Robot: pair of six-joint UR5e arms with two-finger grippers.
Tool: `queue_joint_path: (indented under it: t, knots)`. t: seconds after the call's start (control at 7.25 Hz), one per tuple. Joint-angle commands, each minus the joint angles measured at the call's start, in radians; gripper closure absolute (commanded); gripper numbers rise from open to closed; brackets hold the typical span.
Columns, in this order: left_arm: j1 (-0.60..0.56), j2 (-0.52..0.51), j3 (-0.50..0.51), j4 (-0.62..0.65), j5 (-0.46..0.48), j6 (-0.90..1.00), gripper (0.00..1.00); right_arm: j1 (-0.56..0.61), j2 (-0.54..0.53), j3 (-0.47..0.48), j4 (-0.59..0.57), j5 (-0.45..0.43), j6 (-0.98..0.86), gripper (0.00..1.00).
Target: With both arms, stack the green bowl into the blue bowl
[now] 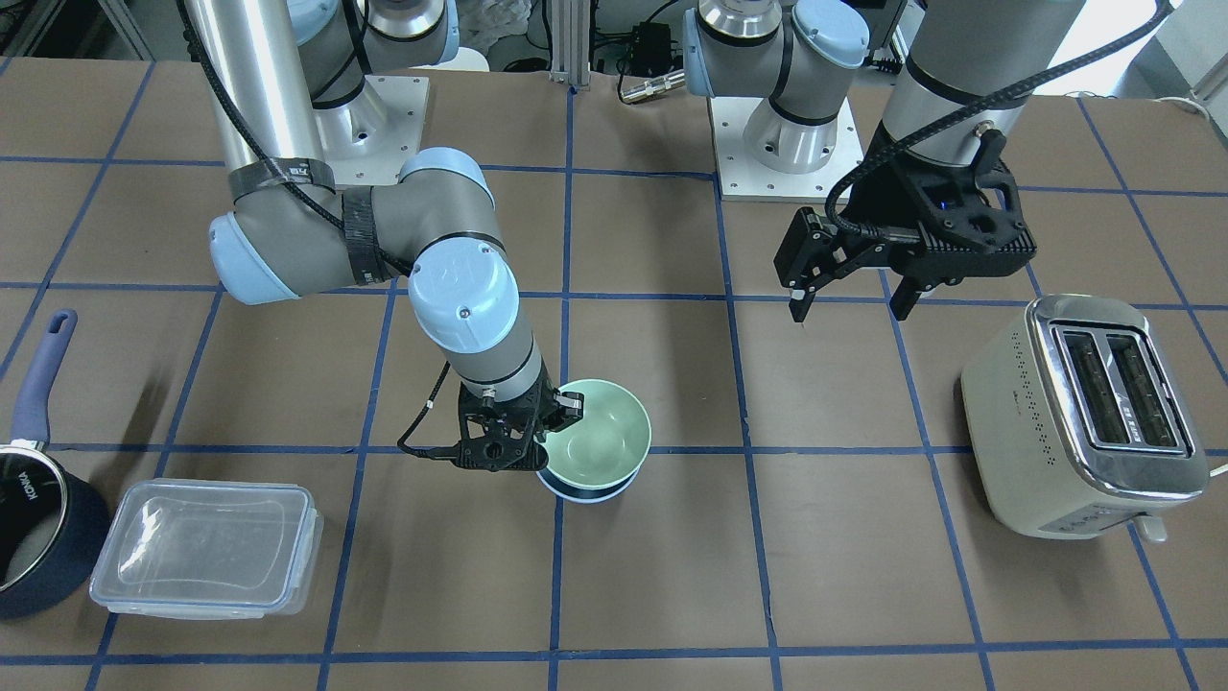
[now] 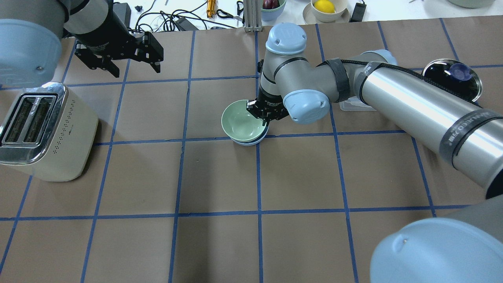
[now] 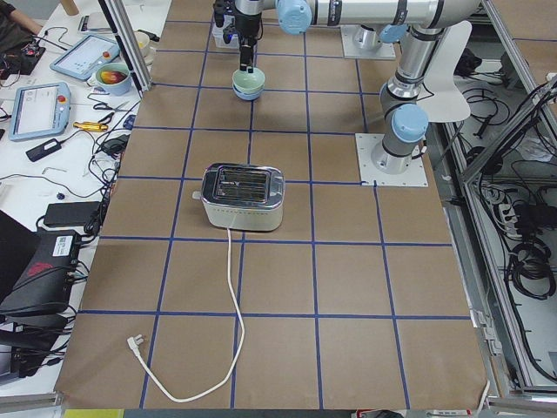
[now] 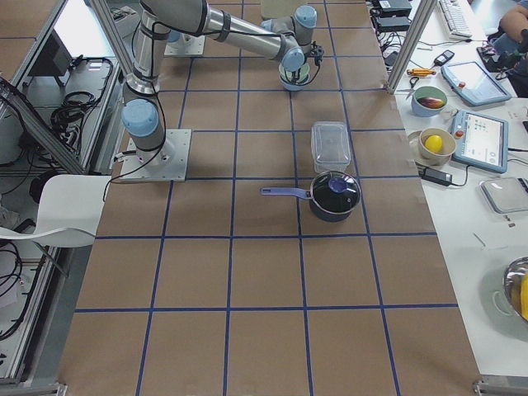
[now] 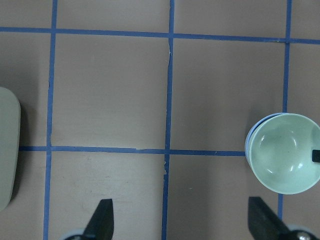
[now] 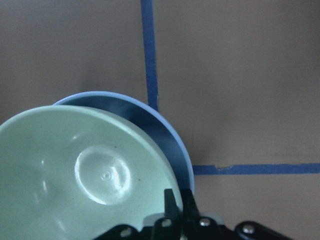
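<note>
The pale green bowl [image 1: 600, 437] sits tilted inside the pale blue bowl [image 1: 585, 491] near the table's middle. Only a rim and a sliver of wall of the blue bowl [image 6: 150, 130] show around the green bowl [image 6: 75, 170]. My right gripper [image 1: 566, 411] is shut on the green bowl's rim on the side nearest its arm; it also shows in the overhead view [image 2: 261, 114] and the right wrist view [image 6: 177, 200]. My left gripper [image 1: 849, 309] hangs open and empty well away from the bowls, above the table near the toaster. Its wrist view shows the stacked bowls [image 5: 285, 152] at the right edge.
A cream and chrome toaster [image 1: 1084, 422] stands on my left side. A clear lidded container [image 1: 206, 547] and a dark navy saucepan [image 1: 38, 518] with a handle stand on my right side. Blue tape lines grid the brown table.
</note>
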Motion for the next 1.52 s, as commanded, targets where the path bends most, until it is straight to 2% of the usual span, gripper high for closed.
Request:
queue_joint_path:
  t: [0.0, 0.14, 0.28, 0.55, 0.83, 0.97, 1.1, 1.38]
  knots:
    - [-0.001, -0.003, -0.002, 0.002, -0.003, -0.005, 0.04, 0.000, 0.001, -0.002, 0.000, -0.011, 0.014, 0.01]
    - [-0.001, 0.000, -0.002, 0.002, -0.004, -0.005, 0.04, -0.015, -0.013, -0.018, 0.008, -0.020, 0.013, 0.00]
    - [-0.001, 0.000, -0.002, 0.002, -0.004, -0.005, 0.04, -0.037, -0.050, -0.060, 0.090, -0.020, 0.004, 0.00]
    - [-0.001, 0.002, 0.000, 0.002, -0.004, -0.005, 0.04, -0.102, -0.148, -0.171, 0.328, -0.022, -0.037, 0.00]
    - [-0.001, 0.002, 0.000, 0.002, -0.006, -0.005, 0.04, -0.217, -0.270, -0.182, 0.480, -0.078, -0.214, 0.00]
    - [-0.001, 0.002, 0.000, 0.002, -0.004, -0.005, 0.03, -0.272, -0.324, -0.182, 0.534, -0.135, -0.320, 0.00]
    - [-0.001, 0.002, -0.002, 0.002, -0.003, -0.001, 0.00, -0.306, -0.359, -0.182, 0.571, -0.144, -0.370, 0.00]
    - [-0.003, 0.011, 0.016, -0.035, 0.011, -0.004, 0.00, -0.305, -0.390, -0.177, 0.569, -0.143, -0.364, 0.00]
